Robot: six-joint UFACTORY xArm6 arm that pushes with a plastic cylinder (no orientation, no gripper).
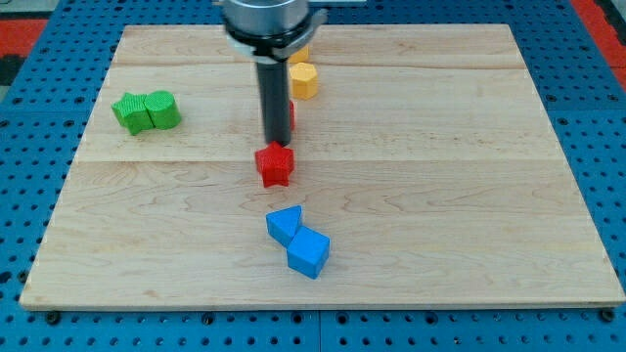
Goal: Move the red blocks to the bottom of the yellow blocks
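My tip (273, 145) rests on the board right at the top edge of a red star-shaped block (276, 165), touching or almost touching it. A second red block (291, 114) peeks out from behind the rod's right side; its shape is hidden. A yellow hexagonal block (304, 81) lies just above that red block. Another yellow block (299, 55) sits above it, mostly hidden by the arm's body. Both red blocks lie below the yellow ones in the view.
Two green blocks (147, 111) sit together at the view's left. Two blue blocks, one (285, 225) and a cube (309, 252), lie touching below the red star. The wooden board (469, 196) lies on a blue pegboard.
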